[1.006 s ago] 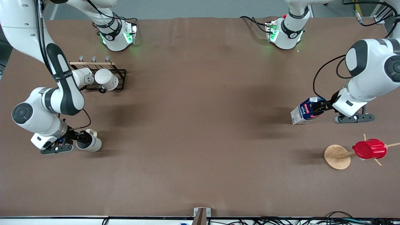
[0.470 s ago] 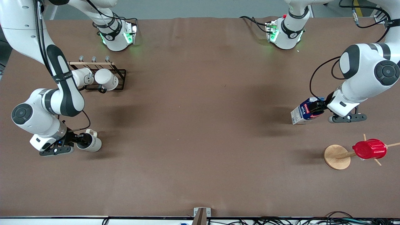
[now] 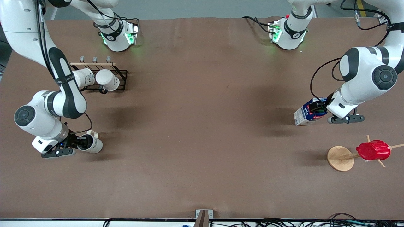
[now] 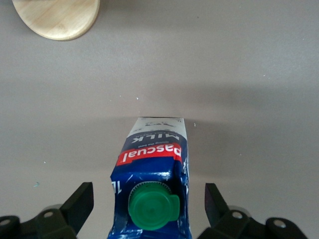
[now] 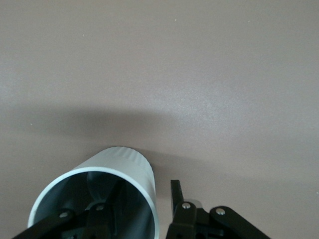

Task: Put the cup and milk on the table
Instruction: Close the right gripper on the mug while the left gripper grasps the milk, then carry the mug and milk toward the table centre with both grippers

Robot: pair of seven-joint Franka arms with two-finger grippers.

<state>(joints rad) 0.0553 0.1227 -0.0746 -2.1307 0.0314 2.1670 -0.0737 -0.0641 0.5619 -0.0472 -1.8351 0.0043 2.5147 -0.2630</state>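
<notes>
Left claw shifted slightly, now wide around milk, label "Pascual MILK"; right claw closing on cup wall.

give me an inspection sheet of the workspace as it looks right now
Surface: table, matte brown, nothing spilled.
Job's things: cup on the table at the right arm's end; milk on the table at the left arm's end, green cap on.
Clutter: two white mugs on a black rack; red cup on a wooden stand.
Grippers: left gripper open, fingers apart from the milk's sides; right gripper at the cup's rim, one finger inside.
Cables: bundles along the table's near edge.
Surroundings: nothing seen.
</notes>
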